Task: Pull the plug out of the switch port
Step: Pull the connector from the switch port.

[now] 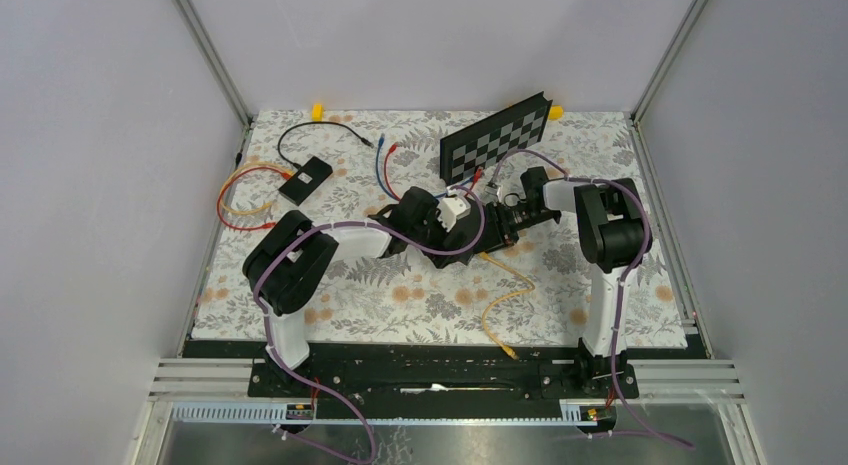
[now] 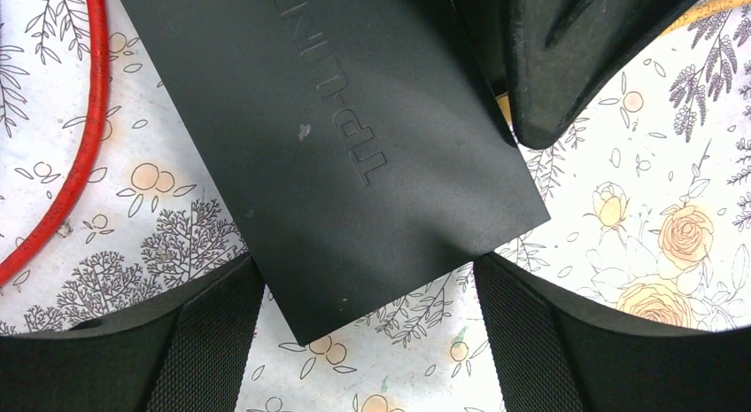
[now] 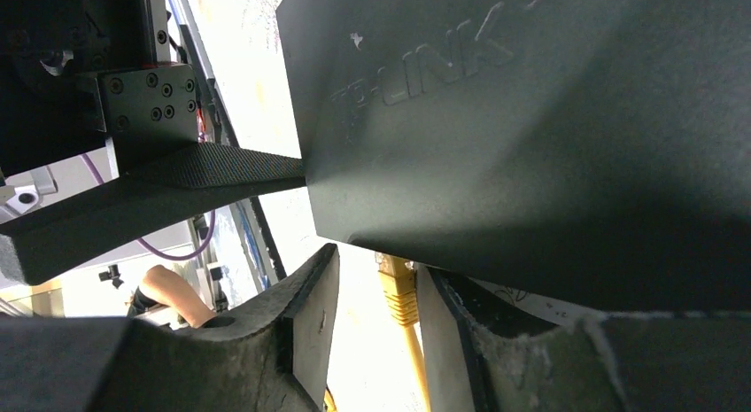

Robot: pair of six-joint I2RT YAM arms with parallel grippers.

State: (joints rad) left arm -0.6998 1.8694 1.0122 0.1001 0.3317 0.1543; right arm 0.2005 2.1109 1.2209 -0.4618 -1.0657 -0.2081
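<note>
My left gripper is closed across the switch, pads against its two sides, pinning it mid-worktop toward the far edge so it can't drag. My right gripper stands part open astride the yellow plug, not yet pinching. The plug looks seated in its port, and its cable trails toward the near edge.

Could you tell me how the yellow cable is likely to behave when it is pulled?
Probably floppy: the yellow cable lies in loose curves, so it should trail limply. Its plug, at the switch, looks moulded and stiff, likely the firmer spot for the right claw.
</note>
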